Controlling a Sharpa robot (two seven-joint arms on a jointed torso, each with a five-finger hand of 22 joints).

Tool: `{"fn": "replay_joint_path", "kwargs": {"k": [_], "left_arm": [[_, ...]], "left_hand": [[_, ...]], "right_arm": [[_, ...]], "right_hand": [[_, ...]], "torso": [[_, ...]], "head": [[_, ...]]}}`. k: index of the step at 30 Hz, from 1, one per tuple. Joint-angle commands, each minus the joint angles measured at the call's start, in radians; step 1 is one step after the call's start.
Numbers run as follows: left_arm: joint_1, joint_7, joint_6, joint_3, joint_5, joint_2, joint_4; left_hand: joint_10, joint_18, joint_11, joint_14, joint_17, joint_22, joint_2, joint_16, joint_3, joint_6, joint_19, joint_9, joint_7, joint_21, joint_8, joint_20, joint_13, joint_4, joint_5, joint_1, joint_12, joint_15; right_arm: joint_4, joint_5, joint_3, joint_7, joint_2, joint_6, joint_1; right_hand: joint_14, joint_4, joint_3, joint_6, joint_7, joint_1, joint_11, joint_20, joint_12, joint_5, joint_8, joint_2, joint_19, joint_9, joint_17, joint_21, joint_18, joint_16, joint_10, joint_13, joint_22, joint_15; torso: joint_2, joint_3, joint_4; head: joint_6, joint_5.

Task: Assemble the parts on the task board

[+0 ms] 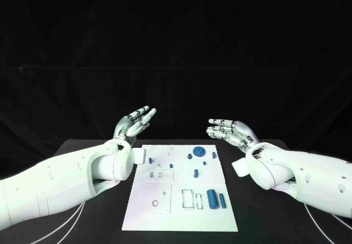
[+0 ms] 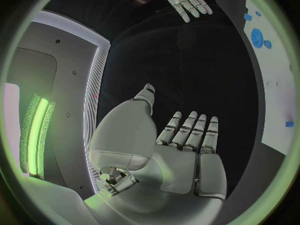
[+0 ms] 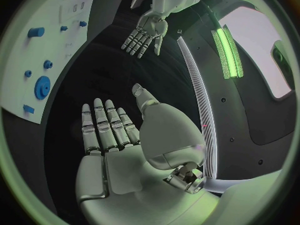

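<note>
The white task board [image 1: 165,206] lies in the middle of the black table, with several small blue parts on it: a round gear [image 1: 199,150] near its far edge, small pegs [image 1: 196,173] at mid-board, and two cylinders [image 1: 212,199] near the front right. My left hand [image 1: 135,122] is raised above the table beyond the board's far left corner, palm inward, fingers straight and apart, holding nothing. My right hand [image 1: 229,130] hovers beyond the far right corner, fingers close together, empty. The left wrist view shows the open palm [image 2: 187,150]; the right wrist view shows the right hand's palm [image 3: 115,145].
Bare black table [image 1: 88,147] surrounds the board on both sides. White cables [image 1: 69,223] run along the table near the front left. The board [image 3: 37,45] with its gear [image 3: 42,84] appears in the right wrist view, and its edge [image 2: 275,85] in the left wrist view.
</note>
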Motion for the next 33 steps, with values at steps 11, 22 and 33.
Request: {"fn": "replay_joint_path", "kwargs": {"k": [11,22,33], "left_arm": [[0.015,0.049,0.049,0.001,-0.038,-0.066,0.086],[0.050,0.011,0.112,0.004,-0.039,-0.116,0.152],[0.064,0.001,0.142,0.013,-0.044,-0.147,0.217]], "left_hand": [[0.374,0.043,-0.030,0.438,0.036,0.061,0.007,0.107,-0.010,0.287,0.370,0.020,0.137,0.127,0.056,-0.007,0.016,-0.039,0.004,0.057,0.065,-0.049],[0.437,0.114,-0.041,0.489,0.025,0.075,0.017,0.098,-0.031,0.412,0.484,0.021,0.132,0.191,0.068,-0.010,0.019,-0.062,0.005,0.084,0.062,-0.061],[0.473,0.135,-0.051,0.535,0.025,0.081,0.025,0.106,-0.042,0.442,0.541,0.019,0.122,0.223,0.069,-0.012,0.017,-0.081,0.005,0.098,0.060,-0.075]], "right_arm": [[-0.008,-0.358,0.001,-0.055,-0.010,-0.028,0.031],[-0.022,-0.681,0.004,-0.207,0.014,-0.010,0.077],[-0.051,-1.062,0.006,-0.376,0.065,0.107,0.126]], "right_hand": [[0.403,-0.073,0.131,0.345,0.036,0.067,-0.060,-0.061,0.003,0.010,0.011,-0.054,0.400,0.013,0.041,0.094,0.049,0.025,0.344,0.011,0.012,-0.078],[0.655,-0.104,0.125,0.445,-0.008,0.104,-0.119,-0.173,0.034,0.007,0.047,-0.119,0.643,0.029,0.162,0.287,0.044,0.173,0.463,0.031,0.110,-0.171],[0.778,-0.058,0.142,0.436,-0.019,0.046,-0.130,-0.217,0.031,0.067,0.022,-0.156,0.799,0.026,0.851,0.625,0.026,0.932,0.393,0.061,0.384,-0.194]], "torso": [[0.048,0.0065,0.0056],[0.109,0.0094,0.0126],[0.170,0.0114,0.0262]], "head": [[0.007,-0.008],[0.020,-0.007],[0.041,-0.023]]}}
